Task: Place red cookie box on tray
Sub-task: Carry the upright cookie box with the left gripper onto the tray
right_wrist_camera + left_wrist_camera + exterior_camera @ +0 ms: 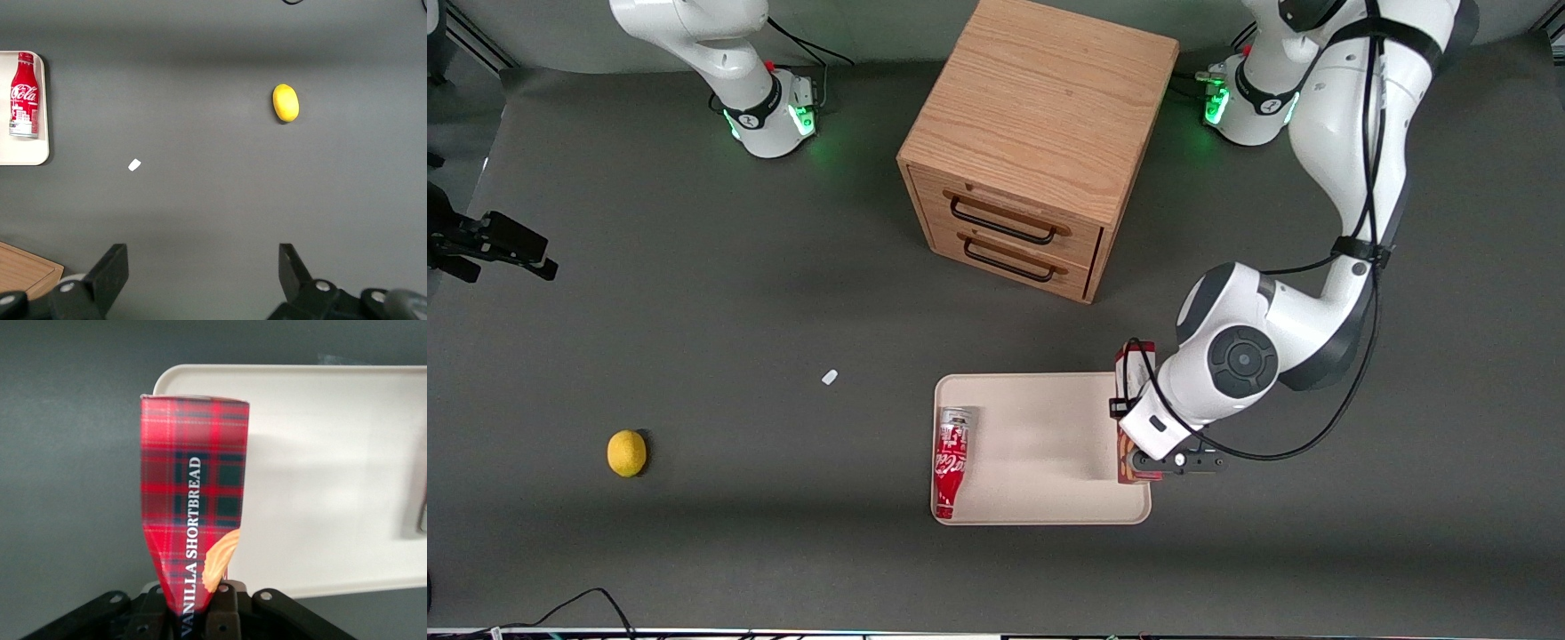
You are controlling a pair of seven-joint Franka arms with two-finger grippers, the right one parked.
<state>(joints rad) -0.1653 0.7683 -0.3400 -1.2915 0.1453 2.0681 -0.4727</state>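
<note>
Currently the gripper [200,613] is clamped around the middle of the red cookie box [193,493], holding it over the tray [1040,498] edge nearest the working arm. Probably light, thin cardboard: stiff lengthwise, crushable across faces. Mid-body grip looks fine; end grip would swing more. Cola can [951,460] lies on the tray, well apart.
</note>
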